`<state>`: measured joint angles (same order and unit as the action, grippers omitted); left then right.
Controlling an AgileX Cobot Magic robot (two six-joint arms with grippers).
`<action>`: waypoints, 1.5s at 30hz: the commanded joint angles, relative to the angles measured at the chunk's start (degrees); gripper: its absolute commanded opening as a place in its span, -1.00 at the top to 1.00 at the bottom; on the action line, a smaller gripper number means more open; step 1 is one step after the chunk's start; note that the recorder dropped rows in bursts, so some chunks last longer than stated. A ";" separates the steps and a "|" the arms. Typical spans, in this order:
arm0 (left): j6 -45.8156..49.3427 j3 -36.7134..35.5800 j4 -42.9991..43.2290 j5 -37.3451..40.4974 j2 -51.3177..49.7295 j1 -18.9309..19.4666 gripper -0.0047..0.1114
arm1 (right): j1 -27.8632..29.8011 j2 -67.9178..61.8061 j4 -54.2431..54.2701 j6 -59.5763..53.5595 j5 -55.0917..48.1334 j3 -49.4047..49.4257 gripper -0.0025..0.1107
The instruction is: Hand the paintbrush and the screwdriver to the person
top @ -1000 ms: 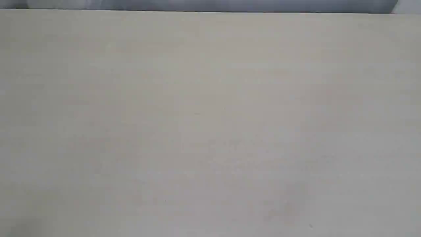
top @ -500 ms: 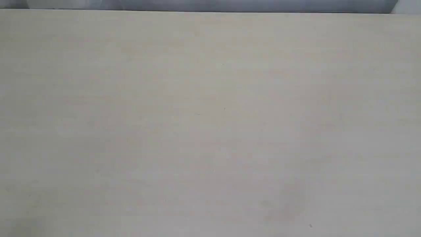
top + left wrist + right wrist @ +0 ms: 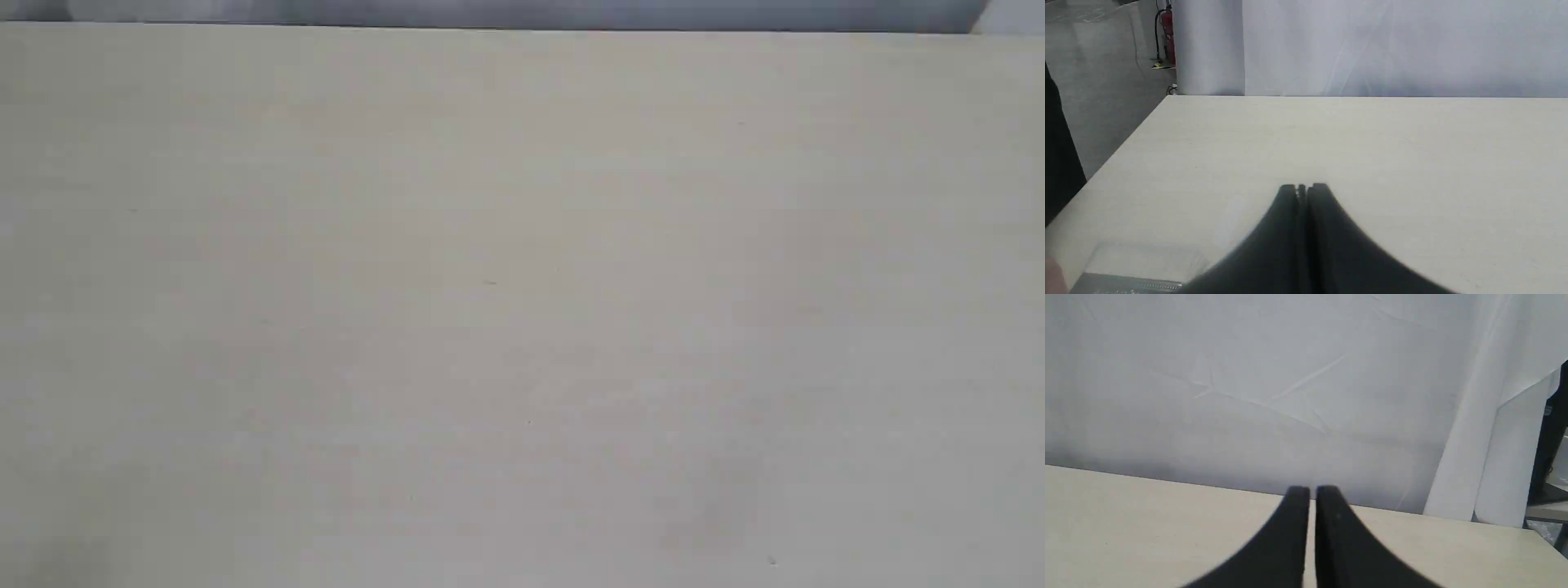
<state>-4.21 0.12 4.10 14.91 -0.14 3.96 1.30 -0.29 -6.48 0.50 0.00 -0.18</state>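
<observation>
Your left claw (image 3: 1303,188) hung low over the table (image 3: 1412,163), fingers pressed together, empty; your right claw (image 3: 1312,491) was likewise closed on nothing.

Pale beige tabletop (image 3: 522,310) fills the ext. view. White cloth backdrop (image 3: 571,15) runs along its far edge. Red fire extinguisher (image 3: 1169,38) w/ black hose stands on grey floor (image 3: 1098,81), beyond a far tabletop corner.

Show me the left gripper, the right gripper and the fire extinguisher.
left gripper (image 3: 1302,188): left wrist view, between its tips.
right gripper (image 3: 1312,490): right wrist view, between its tips.
fire extinguisher (image 3: 1169,41): left wrist view, red body.
</observation>
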 commanded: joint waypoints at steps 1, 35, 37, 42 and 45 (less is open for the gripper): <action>-0.12 -0.12 -0.28 -0.49 0.14 -0.32 0.92 | 0.35 0.29 0.28 -0.50 0.00 0.19 0.88; -0.12 -0.12 -0.15 -0.60 0.14 -0.32 0.92 | 0.70 0.29 0.28 -0.50 -2.29 0.19 0.88; -0.12 -0.12 -0.15 -0.60 0.14 -0.32 0.92 | 0.70 0.29 0.28 -0.50 -2.29 0.19 0.88; -0.12 -0.12 -0.15 -0.60 0.14 -0.32 0.92 | 0.70 0.29 0.28 -0.50 -2.29 0.19 0.88; -0.12 -0.12 -0.15 -0.60 0.14 -0.32 0.92 | 0.70 0.29 0.28 -0.50 -2.29 0.19 0.88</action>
<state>-4.21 0.12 4.10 14.91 -0.14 3.96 1.67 -0.29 -6.48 0.50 -2.27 -0.18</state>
